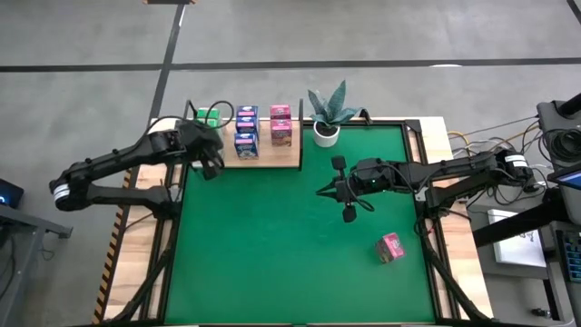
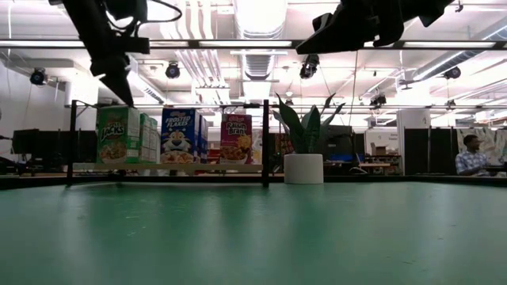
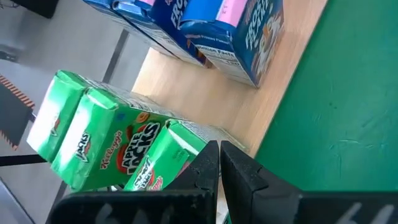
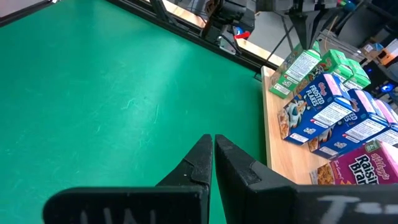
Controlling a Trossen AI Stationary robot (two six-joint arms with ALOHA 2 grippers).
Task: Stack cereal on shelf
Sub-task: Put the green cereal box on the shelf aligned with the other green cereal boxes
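**One Pink Carton Left Off the Shelf**

While most of the cereal already stands on the shelf (image 1: 272, 162), one pink carton (image 1: 391, 247) lies alone on the green counter (image 1: 272, 263), well apart from the board and nearer the right arm's side. By that measure the task looks nearly done, with this last carton to fetch and place.

On the light-wood board the cartons stand grouped by colour: green cartons (image 1: 208, 117) at the left end, blue-and-white cartons (image 1: 246, 132) in the middle, pink cartons (image 1: 280, 125) toward the right end (how many sit in each group cannot be counted with certainty). A potted plant (image 1: 328, 113) stands just beside the shelf's right end.

The left pincer (image 1: 212, 163) hovers at the shelf's left front corner, fingers pressed together and holding nothing. The right pincer (image 1: 348, 189) hangs over the middle of the counter, fingers likewise together and empty, between the shelf and the stray pink carton.
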